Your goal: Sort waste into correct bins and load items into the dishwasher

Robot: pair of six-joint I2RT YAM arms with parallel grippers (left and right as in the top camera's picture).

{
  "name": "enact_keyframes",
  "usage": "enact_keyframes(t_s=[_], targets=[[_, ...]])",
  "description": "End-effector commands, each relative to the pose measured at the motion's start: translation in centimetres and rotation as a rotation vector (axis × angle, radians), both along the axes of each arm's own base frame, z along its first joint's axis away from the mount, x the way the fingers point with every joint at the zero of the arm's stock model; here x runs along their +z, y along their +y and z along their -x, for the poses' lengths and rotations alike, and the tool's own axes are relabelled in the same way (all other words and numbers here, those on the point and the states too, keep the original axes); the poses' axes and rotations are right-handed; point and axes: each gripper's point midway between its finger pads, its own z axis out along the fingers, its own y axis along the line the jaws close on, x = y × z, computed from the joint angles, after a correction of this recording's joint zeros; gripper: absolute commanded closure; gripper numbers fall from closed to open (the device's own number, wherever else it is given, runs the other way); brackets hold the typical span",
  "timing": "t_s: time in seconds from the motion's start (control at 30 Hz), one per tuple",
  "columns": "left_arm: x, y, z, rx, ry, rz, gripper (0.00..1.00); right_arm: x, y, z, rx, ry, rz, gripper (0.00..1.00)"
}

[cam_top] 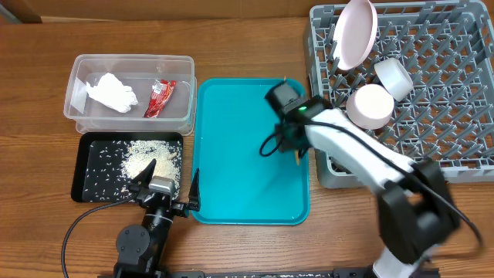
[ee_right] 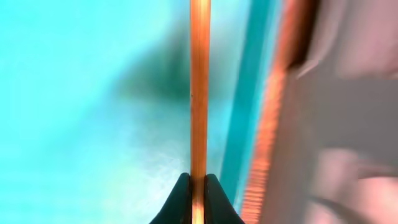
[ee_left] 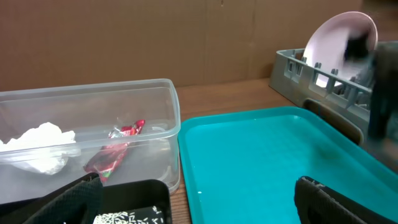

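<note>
The fingers (ee_right: 181, 200) of the right gripper (ee_right: 198, 182) are pinched on one chopstick (ee_right: 199, 87), seen as a thin, straight, orange-brown wooden rod, held over the teal tray (ee_right: 74, 124) near the rack (cam_top: 328, 174). The left gripper (cam_top: 170, 188) is spread wide.

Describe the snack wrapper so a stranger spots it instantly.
Left of the teal tray sits a clear plastic tub. Inside, beside the crumpled white tissue, lies the wrapper: small, red and shiny, the only coloured thing there.
</note>
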Motion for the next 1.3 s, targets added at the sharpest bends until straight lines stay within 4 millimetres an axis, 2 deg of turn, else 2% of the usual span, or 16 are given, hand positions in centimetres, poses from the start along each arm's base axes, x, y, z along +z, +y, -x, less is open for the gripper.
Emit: enact_keyframes(t_s=[0.0, 0.07, 0.13, 0.3, 0.43, 0.47, 0.5, 0.53, 0.6, 0.73, 0.87, 0.93, 0.97, 1.03, 1.13, 1.27], targets=[[-0.1, -0.1, 0.0, -0.008, -0.005, -0.014, 0.00, 10.5, -5.2, -4.7, -0.132, -0.360, 0.051, 0.96], [-0.1, -0.1, 0.0, -0.008, -0.005, -0.014, 0.00, 12.1, -7.0, -6.2, -0.137, -0.422, 0.057, 0.96], [-0.1, -0.1, 0.0, -0.008, -0.005, -0.014, 0.00, 12.1, -7.9, -7.1, -0.143, -0.432, 0.040, 0.96], [-0.1, -0.1, 0.0, -0.008, -0.005, -0.014, 0.00, 8.7, -9.2, -9.0, -0.147, -0.361, 0.008, 0.96], [-0.1, -0.1, 0.0, -0.008, -0.005, -0.014, 0.00, 6.0, -9.6, -9.1, -0.077, -0.290, 0.068, 0.96], [-0.1, -0.1, 0.0, -0.008, -0.005, -0.014, 0.00, 5.9, -9.6, -9.1, -0.068, -0.285, 0.073, 0.92], [-0.1, -0.1, 0.0, -0.008, -0.005, -0.014, 0.00, 6.1, -9.6, -9.0, -0.065, -0.286, 0.073, 0.78], [-0.1, -0.1, 0.0, -0.008, -0.005, -0.014, 0.00, 6.6, -9.4, -9.0, -0.063, -0.294, 0.069, 0.63], [-0.1, -0.1, 0.0, -0.008, -0.005, -0.014, 0.00, 8.7, -9.1, -8.6, -0.080, -0.316, 0.050, 0.52], [-0.1, -0.1, 0.0, -0.008, -0.005, -0.014, 0.00, 14.9, -7.8, -5.8, -0.122, -0.343, -0.066, 0.49], [-0.1, -0.1, 0.0, -0.008, -0.005, -0.014, 0.00, 20.4, -4.3, -1.7, -0.013, -0.361, -0.268, 0.44], [-0.1, -0.1, 0.0, -0.008, -0.005, -0.014, 0.00, 23.1, -2.5, 0.8, 0.060, -0.386, -0.372, 0.27], [-0.1, -0.1, 0.0, -0.008, -0.005, -0.014, 0.00, 24.3, -1.7, 2.1, 0.099, -0.395, -0.424, 0.00], [-0.1, -0.1, 0.0, -0.008, -0.005, -0.014, 0.00, 26.8, 0.0, 4.8, 0.184, -0.413, -0.531, 0.00], [-0.1, -0.1, 0.0, -0.008, -0.005, -0.014, 0.00, 28.9, 0.9, 7.4, 0.254, -0.428, -0.619, 0.00], [-0.1, -0.1, 0.0, -0.008, -0.005, -0.014, 0.00, 29.8, -0.3, 9.0, 0.247, -0.456, -0.610, 0.00]])
